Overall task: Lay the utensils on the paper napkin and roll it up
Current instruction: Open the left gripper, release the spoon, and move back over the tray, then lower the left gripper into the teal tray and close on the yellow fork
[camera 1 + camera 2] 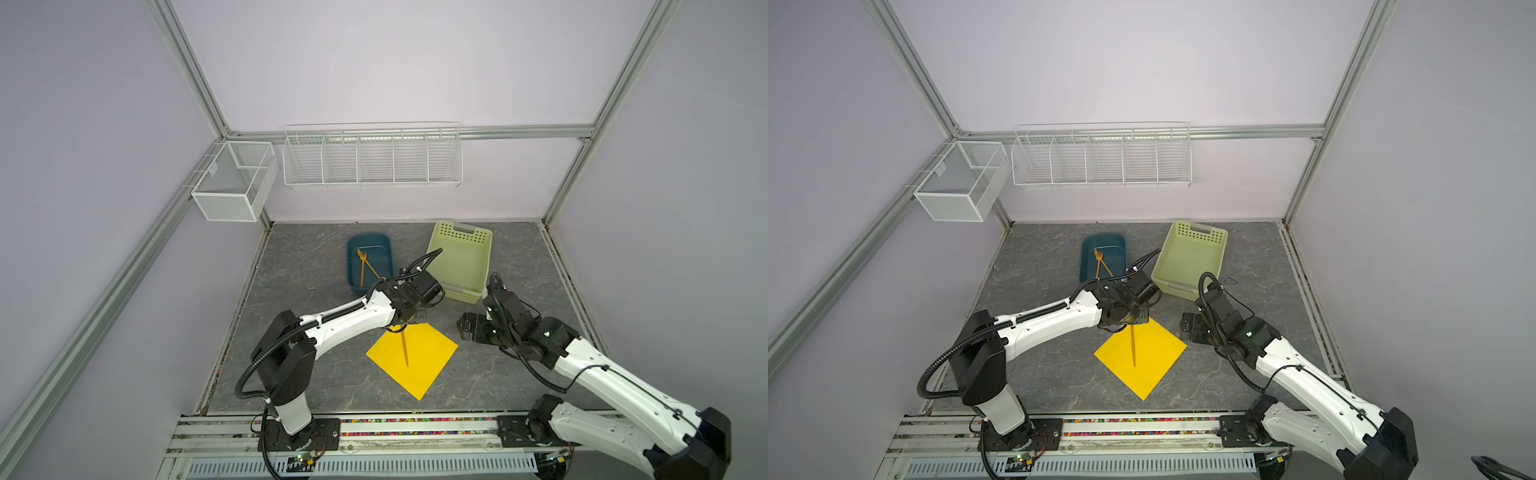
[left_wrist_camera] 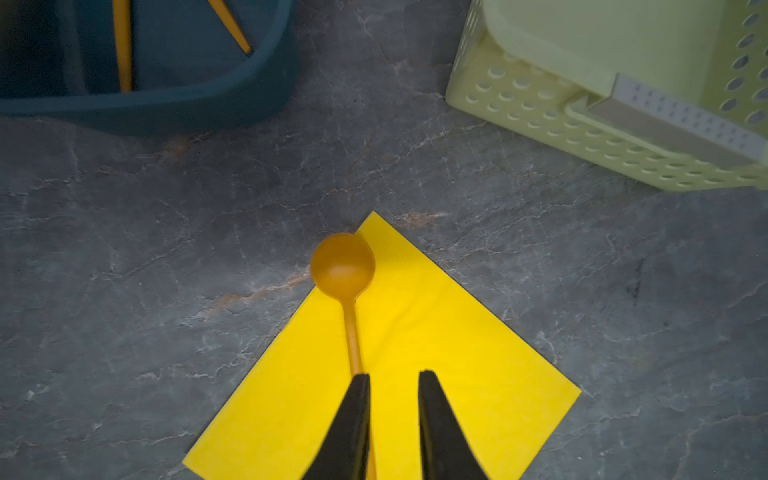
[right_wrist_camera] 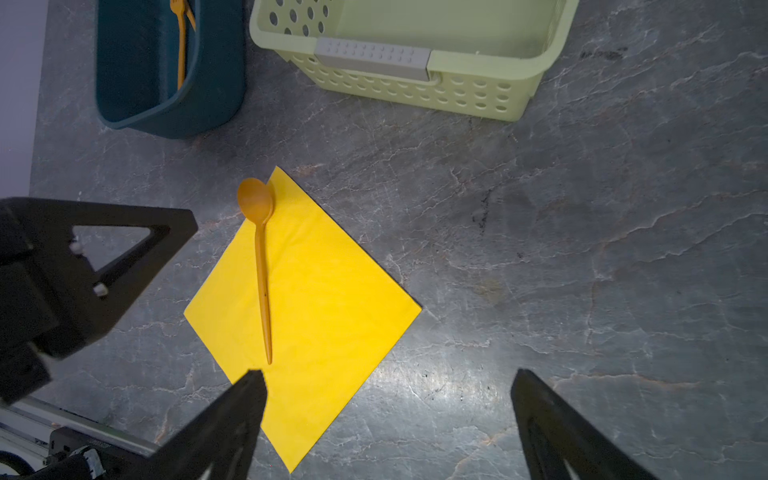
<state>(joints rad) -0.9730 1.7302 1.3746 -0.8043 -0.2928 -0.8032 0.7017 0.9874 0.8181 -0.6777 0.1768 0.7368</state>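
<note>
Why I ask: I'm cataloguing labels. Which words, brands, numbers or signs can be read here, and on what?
No text can be read in any view.
The paper napkin, spoon, blue tub and green basket: no markings.
The grey handle strip on the basket: rows of dots only, no letters.
The small tag on the white mesh basket: too small to read.

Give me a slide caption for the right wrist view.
Orange spoon lies on the yellow napkin, bowl overhanging its edge; right gripper open nearby.
</note>
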